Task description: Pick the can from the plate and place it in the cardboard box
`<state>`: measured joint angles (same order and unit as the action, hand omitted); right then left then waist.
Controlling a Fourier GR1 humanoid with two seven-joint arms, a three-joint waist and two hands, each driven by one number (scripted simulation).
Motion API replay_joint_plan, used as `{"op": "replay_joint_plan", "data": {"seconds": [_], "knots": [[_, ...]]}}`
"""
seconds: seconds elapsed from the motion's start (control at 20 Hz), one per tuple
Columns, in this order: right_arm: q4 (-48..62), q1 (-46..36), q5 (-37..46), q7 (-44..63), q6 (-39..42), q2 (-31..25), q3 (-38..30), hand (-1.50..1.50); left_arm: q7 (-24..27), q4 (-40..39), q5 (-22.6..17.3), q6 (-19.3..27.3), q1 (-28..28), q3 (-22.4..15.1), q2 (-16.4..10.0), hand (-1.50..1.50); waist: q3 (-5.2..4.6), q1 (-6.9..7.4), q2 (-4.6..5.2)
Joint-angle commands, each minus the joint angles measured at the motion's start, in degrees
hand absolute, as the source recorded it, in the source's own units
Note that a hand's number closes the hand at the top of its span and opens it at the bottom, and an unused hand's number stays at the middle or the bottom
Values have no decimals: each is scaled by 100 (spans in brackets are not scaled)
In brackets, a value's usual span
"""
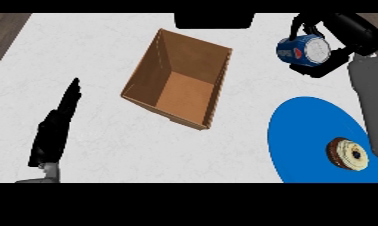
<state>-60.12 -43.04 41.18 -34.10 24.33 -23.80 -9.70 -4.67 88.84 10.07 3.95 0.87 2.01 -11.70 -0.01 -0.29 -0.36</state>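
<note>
A blue can [302, 50] with a silver top hangs above the counter at the upper right, off the plate. My right hand [325, 45] is curled round it, fingers over the top and thumb below. The open cardboard box [179, 78] stands in the middle, to the left of the can, with nothing inside. The blue plate [310, 135] lies at the lower right, below the can. My left hand [55, 125] rests at the lower left with straight fingers pointing up, holding nothing.
A doughnut [348, 153] with cream icing lies on the plate's right side. A dark object [214, 20] sits at the counter's far edge behind the box. The white counter [96, 45] ends at a wooden strip on the left.
</note>
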Motion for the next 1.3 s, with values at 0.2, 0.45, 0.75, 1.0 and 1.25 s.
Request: {"op": "replay_joint_plan", "data": {"seconds": [0.2, 0.45, 0.75, 1.0, 1.25], "knots": [[-1252, -263, -1021, 975, 1088, 595, -98, 150, -7, -46, 23, -11, -107, 64, 38, 0, -2, 23, 21], [-2293, -579, -1236, 2640, 1351, 1343, 211, 150, 399, -236, 28, -76, 123, 38, 98, 0, -5, 20, 10], [-1999, -972, -846, 3348, 880, 1992, 768, 150, -144, -63, 238, 84, -299, -81, 243, 0, -1, 64, 33], [-1463, -1332, -598, 3705, 797, 2323, 1112, 150, 49, 33, 227, -12, 9, -13, 166, 0, -2, 92, 35], [-514, -1125, -455, 3455, -449, 2373, 2180, 150, -186, 204, 253, -10, -62, -130, 290, 0, 0, 162, 53]]}}
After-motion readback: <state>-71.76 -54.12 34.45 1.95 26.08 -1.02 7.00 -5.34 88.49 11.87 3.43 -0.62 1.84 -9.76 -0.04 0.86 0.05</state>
